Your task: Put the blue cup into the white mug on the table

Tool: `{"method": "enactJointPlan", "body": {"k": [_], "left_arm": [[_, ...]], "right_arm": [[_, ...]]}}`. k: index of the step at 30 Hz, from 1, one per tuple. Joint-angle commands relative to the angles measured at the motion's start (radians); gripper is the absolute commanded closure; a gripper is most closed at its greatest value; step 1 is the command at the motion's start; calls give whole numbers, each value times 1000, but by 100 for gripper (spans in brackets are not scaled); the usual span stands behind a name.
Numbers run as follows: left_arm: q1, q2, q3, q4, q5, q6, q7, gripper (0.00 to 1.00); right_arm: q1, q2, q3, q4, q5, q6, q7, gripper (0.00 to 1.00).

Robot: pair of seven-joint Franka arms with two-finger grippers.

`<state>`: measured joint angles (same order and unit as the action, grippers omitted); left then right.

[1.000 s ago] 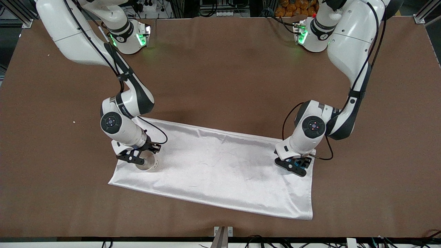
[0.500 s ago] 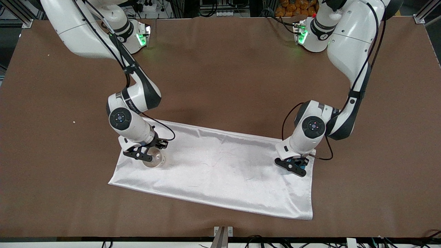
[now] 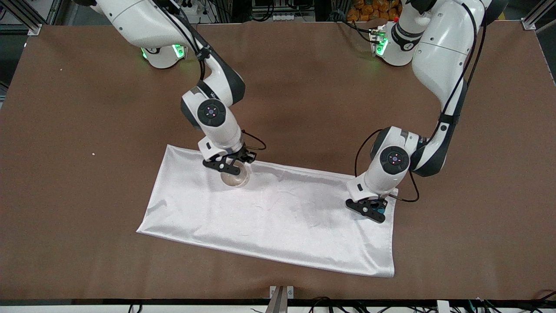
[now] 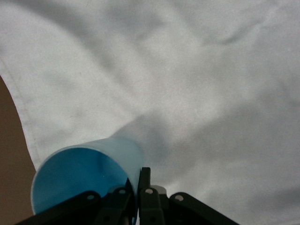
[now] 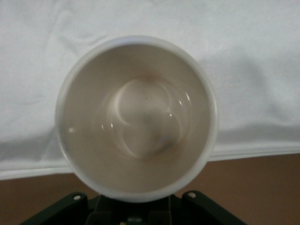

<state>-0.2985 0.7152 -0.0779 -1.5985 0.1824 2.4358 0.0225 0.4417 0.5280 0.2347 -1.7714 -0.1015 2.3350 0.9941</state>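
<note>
Both grippers clamp rims: left gripper point(image 3: 372, 213) pinches blue cup point(image 4: 86, 176), right gripper point(image 3: 229, 163) white mug point(image 5: 136, 117).

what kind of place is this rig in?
Likely a robotics lab: two arms bolted along a brown table, aluminium frame posts at the corners, cables along the edge, and a white cloth laid out as a work area.

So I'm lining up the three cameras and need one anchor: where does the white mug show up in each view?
Front view: the white mug is in the right hand, over the white cloth's edge nearest the robots.
Left wrist view: not in it; only the blue cup shows.
Right wrist view: the mug fills the middle, seen from above, empty.
Shared landmark: the white cloth, in all three.
</note>
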Motion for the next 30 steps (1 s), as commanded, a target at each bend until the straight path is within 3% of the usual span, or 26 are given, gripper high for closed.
{"method": "enactJointPlan", "body": {"k": [1,13,24,30], "left_arm": [[2,0,0,11,26,6,7,100],[12,-72,0,11,26,-60,-3,100],[12,-212,-2,9,16,-224,-10,100],[-7,-295,-14,9,12,-346,-145,100]], "right_arm": [[64,-31,6,-14,-18,1,26,100],[190,-43,3,-23,-47,4,61,100],[265,-43,2,-42,-50,15,218,100],[307,-39,0,-51,-105,20,323,100]]}}
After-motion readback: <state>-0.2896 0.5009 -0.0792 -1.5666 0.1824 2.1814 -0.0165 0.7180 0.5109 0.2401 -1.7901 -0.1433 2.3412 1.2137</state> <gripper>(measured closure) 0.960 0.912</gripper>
